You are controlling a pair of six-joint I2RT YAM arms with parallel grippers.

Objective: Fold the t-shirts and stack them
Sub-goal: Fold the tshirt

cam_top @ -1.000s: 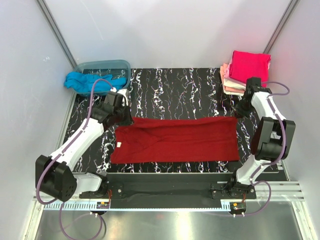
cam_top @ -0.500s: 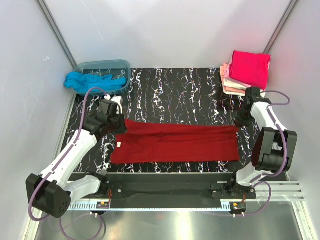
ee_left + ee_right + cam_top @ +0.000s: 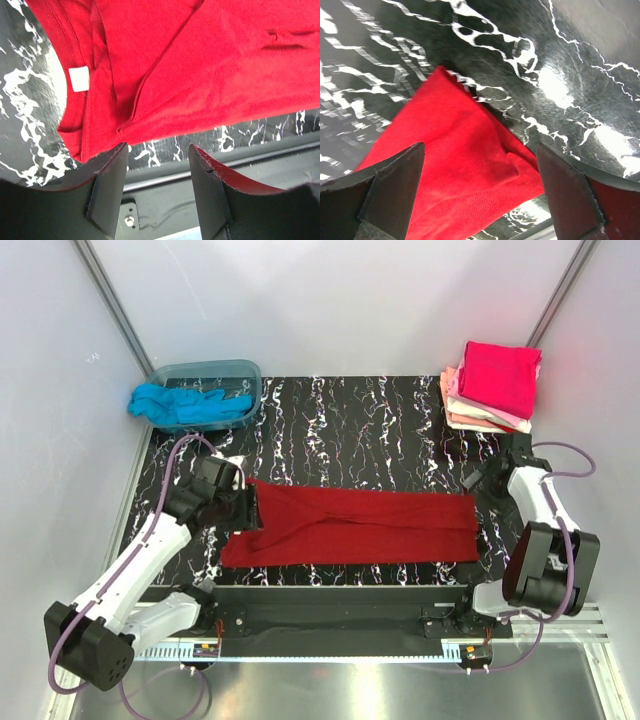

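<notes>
- You have no legible text, brand or number in any view.
- The white neck tag [image 3: 79, 79] on your dark red t-shirt [image 3: 370, 525] shows blank.

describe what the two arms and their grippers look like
Both arms have white links and chunky black joints. The left arm and right arm each carry a thin purple cable looping alongside. The left gripper and right gripper each have two flat black wedge-shaped fingers.
</notes>
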